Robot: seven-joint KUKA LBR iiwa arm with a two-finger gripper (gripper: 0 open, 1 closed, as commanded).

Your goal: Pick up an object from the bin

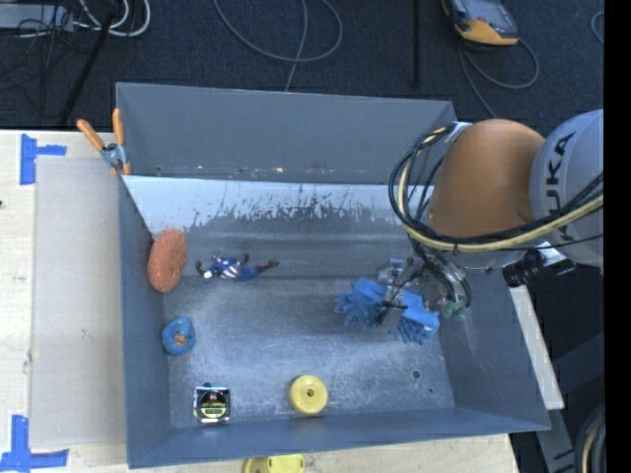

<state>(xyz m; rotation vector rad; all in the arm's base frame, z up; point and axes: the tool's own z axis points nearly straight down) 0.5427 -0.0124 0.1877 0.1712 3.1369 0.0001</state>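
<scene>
The end effector [406, 292] is low over a blue toy [361, 304] on the bin's [276, 156] right. Can't tell if it grips.

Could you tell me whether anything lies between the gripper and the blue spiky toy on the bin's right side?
Nothing visible does. The gripper sits directly over the blue spiky toy, overlapping it. The nearest other thing, a yellow disc, lies well apart near the front wall.
</scene>
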